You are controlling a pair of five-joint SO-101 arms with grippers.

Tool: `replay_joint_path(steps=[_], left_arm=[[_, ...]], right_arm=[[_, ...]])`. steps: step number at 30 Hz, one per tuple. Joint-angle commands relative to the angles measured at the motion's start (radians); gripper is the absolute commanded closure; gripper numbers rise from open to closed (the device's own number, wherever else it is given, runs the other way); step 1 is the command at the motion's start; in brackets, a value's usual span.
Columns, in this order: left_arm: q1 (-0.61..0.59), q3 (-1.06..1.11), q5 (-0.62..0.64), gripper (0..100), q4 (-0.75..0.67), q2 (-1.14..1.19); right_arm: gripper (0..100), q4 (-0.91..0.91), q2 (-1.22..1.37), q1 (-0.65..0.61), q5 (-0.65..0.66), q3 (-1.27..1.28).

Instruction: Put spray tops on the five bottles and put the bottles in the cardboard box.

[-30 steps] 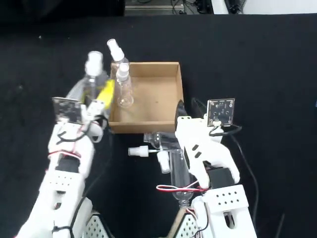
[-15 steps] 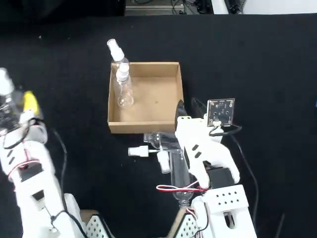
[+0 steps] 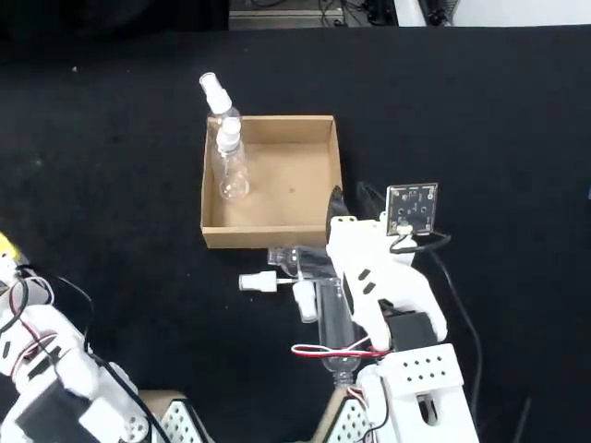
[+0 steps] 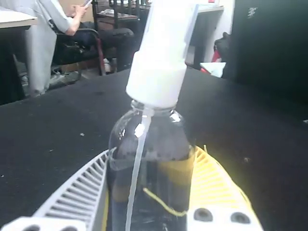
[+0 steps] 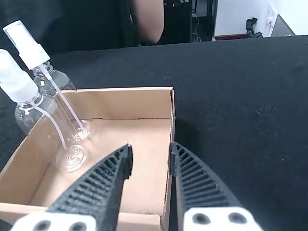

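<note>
- The left gripper [image 4: 153, 159], clamped on a clear plastic bottle with a white spray top [image 4: 149, 142], has swung from beside the brown cardboard box [image 3: 268, 236] to the black worktop's [image 3: 480, 111] near-left edge, so that bottle is farther from being boxed.
- The right gripper [image 5: 150, 147] hangs over the box's right rim, narrowly parted and empty.

Black right gripper [image 5: 150, 150] over right wall of cardboard box [image 5: 130, 103], jaws slightly apart. Spray-topped bottle [image 5: 41, 127] and second bottle [image 5: 55, 82] lean inside, bases on box floor.
</note>
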Motion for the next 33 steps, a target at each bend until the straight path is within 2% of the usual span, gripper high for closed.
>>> replay_joint_path(steps=[1, 13, 19, 25, 31, 33], left_arm=[[-0.021, -0.002, 0.008, 97, -0.1, 0.054], [-0.045, -0.062, 0.008, 97, -0.121, 0.169], [-0.082, -0.077, 0.0, 97, -0.322, 0.282], [-0.082, -0.09, 0.0, 97, -0.483, 0.474], [-0.084, -0.09, 0.0, 97, -0.724, 0.687], [-0.084, -0.093, 0.0, 97, -0.753, 0.744]], right_arm=[[89.6, -0.034, -0.022, 0.012, 0.008, -0.01], [89.6, -0.032, -0.021, 0.012, 0.006, -0.008], [89.6, -0.032, -0.021, 0.012, 0.006, -0.008], [89.6, -0.032, -0.024, 0.012, 0.008, -0.002], [89.6, -0.034, -0.024, 0.012, 0.009, -0.001], [89.6, -0.034, -0.024, 0.012, 0.009, -0.001]])
